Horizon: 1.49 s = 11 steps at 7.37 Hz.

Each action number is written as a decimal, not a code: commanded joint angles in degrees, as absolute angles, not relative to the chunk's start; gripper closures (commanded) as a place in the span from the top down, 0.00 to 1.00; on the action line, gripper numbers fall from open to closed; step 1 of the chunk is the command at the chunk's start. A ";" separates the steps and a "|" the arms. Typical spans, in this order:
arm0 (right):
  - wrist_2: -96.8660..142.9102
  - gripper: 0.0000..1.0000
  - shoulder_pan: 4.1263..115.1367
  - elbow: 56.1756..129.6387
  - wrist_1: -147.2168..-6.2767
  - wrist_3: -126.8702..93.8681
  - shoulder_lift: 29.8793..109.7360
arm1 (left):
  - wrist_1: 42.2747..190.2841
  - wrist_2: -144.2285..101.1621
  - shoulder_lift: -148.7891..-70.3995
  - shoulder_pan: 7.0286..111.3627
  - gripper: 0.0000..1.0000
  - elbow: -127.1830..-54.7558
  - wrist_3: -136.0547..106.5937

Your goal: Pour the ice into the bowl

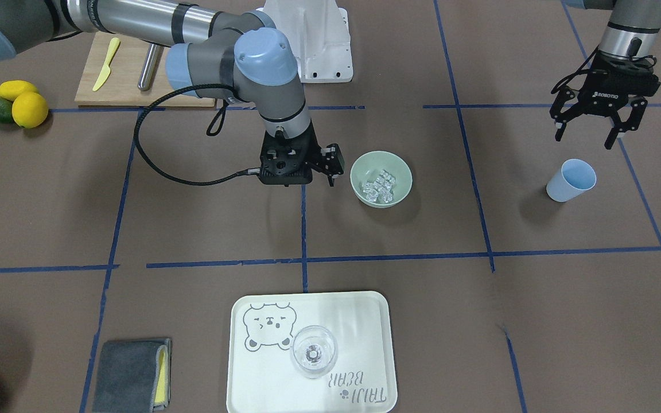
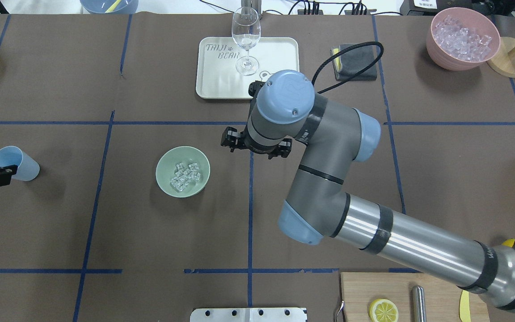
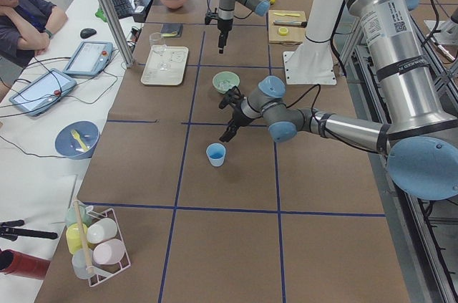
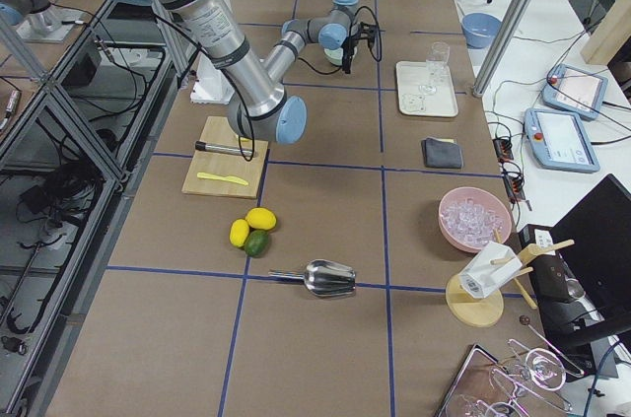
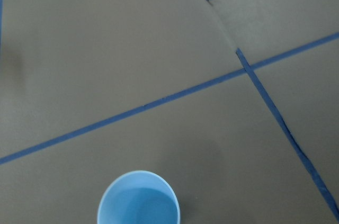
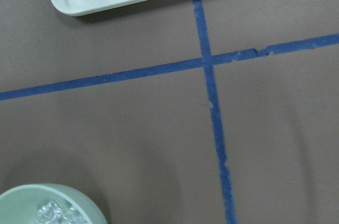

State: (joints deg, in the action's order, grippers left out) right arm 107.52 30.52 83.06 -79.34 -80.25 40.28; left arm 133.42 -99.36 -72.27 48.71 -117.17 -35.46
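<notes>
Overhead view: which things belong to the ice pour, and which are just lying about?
Job: ice, green bowl holding it, empty blue cup.
Lying about: wine glass, tray, pink bowl, grey cloth, cutting board.

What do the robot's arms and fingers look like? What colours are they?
Both arms are shiny silver tubes with grey elbow joints and round light-blue caps. The right arm wears black bands, and a black cable loops from its wrist. The left arm has the same look. The left gripper is black, with two thin jointed fingers and white ROBOTIQ letters.
</notes>
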 commanded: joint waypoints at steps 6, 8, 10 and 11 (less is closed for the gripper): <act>103.27 1.00 24.00 65.83 -78.13 -80.16 28.56 | 111.22 -114.52 -87.33 67.05 1.00 -114.96 -17.14; 103.18 0.29 23.91 66.00 -77.96 -80.68 28.92 | 110.39 -114.61 -89.64 67.85 1.00 -112.86 -17.05; 103.36 0.00 23.91 66.62 -77.87 -80.51 29.44 | 110.48 -114.61 -90.09 68.47 1.00 -112.06 -17.05; 103.45 0.00 23.91 66.88 -77.87 -80.51 29.70 | 110.48 -114.61 -90.17 68.47 1.00 -111.89 -17.05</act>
State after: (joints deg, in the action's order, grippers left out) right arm 103.34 23.91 66.50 -77.91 -80.56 29.37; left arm 110.49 -114.60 -89.95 68.34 -112.23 -17.06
